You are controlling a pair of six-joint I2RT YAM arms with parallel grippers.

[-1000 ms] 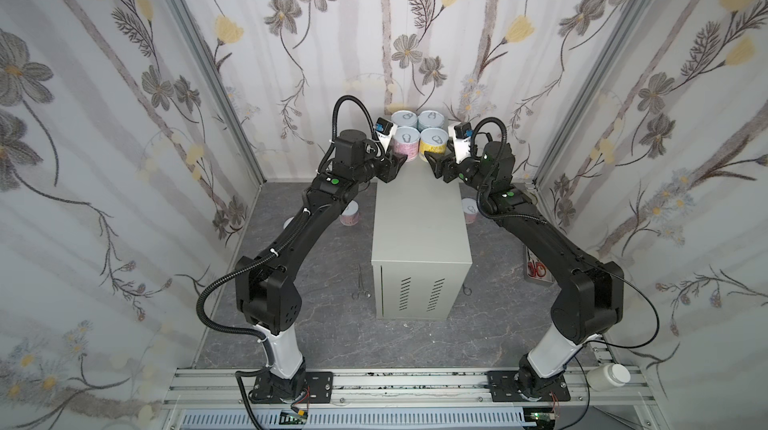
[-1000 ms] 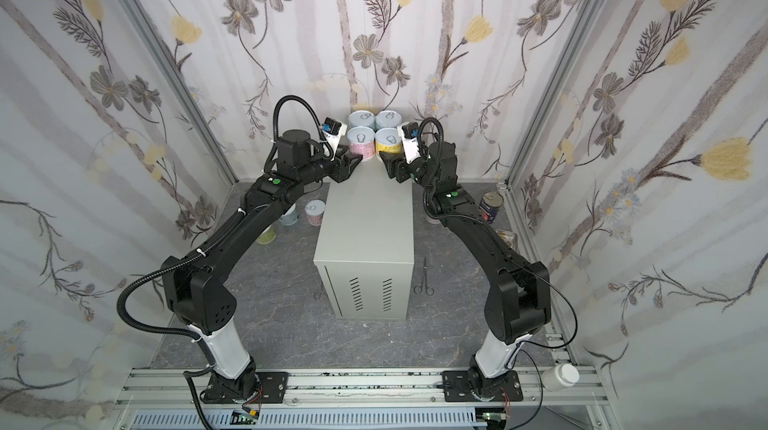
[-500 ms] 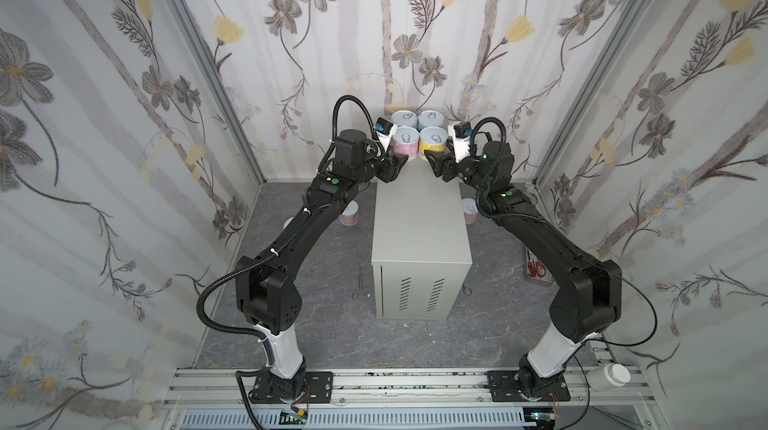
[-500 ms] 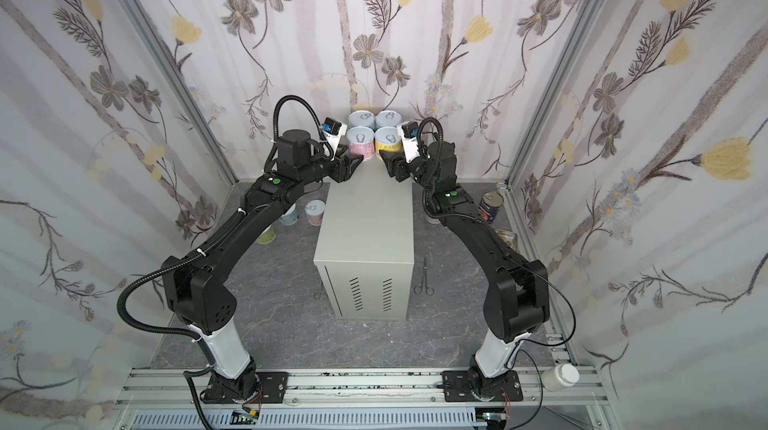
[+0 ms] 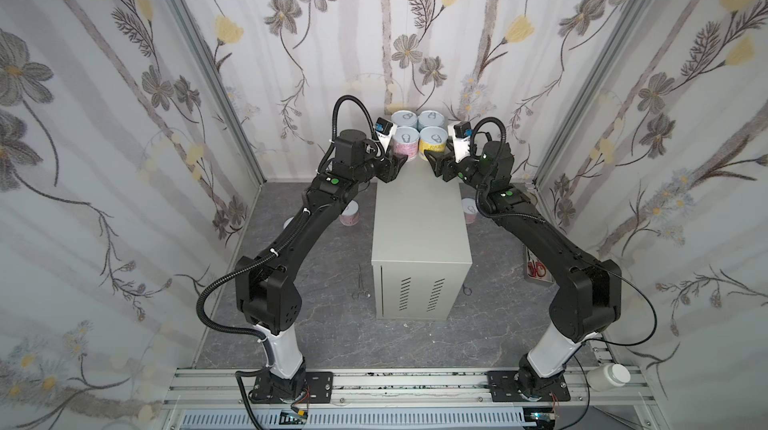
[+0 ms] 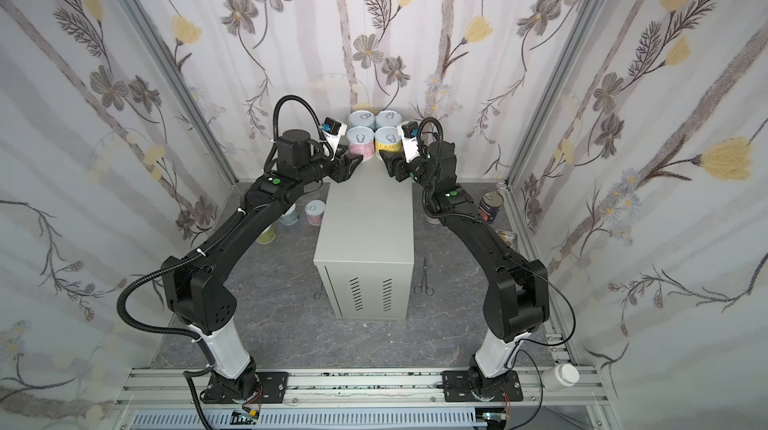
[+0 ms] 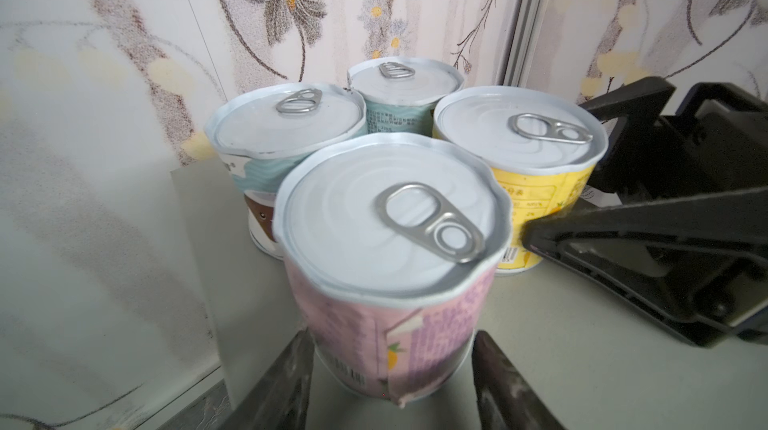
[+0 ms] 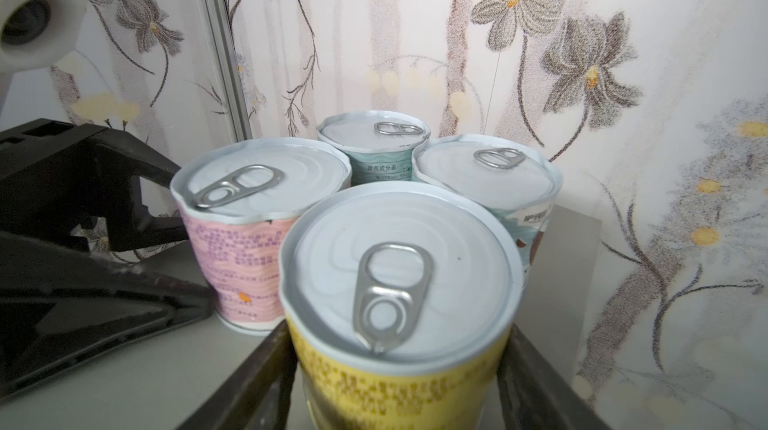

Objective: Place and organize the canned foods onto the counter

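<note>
— What is lying nearest the rail?
— A white bottle [image 5: 609, 376] is lying at the rail's right end. Beyond it the counter [image 5: 419, 220] is standing mid-floor, its vent slots facing the rail, with forceps [image 6: 424, 278] lying on the floor just beside it.

— And which cans are sitting on the floor?
— Three short cans [image 6: 314, 212] are sitting left of the counter, partly under the left arm. On the right, another short can [image 5: 469, 209] is showing beside the counter, and a dark tomato can [image 6: 490, 205] is standing near the wall.

— What are the claws doing?
— Both are reaching over the counter's far end. The left gripper [image 7: 391, 336] is holding the pink can [image 7: 374, 241], a finger against each side. The right gripper [image 8: 399, 326] is clasping the yellow can [image 8: 399, 274] likewise. Both cans are standing upright on the counter top, side by side.

— Is anything standing behind them?
— Two pale-blue cans [image 5: 405, 118] are standing right behind, against the wall.
</note>
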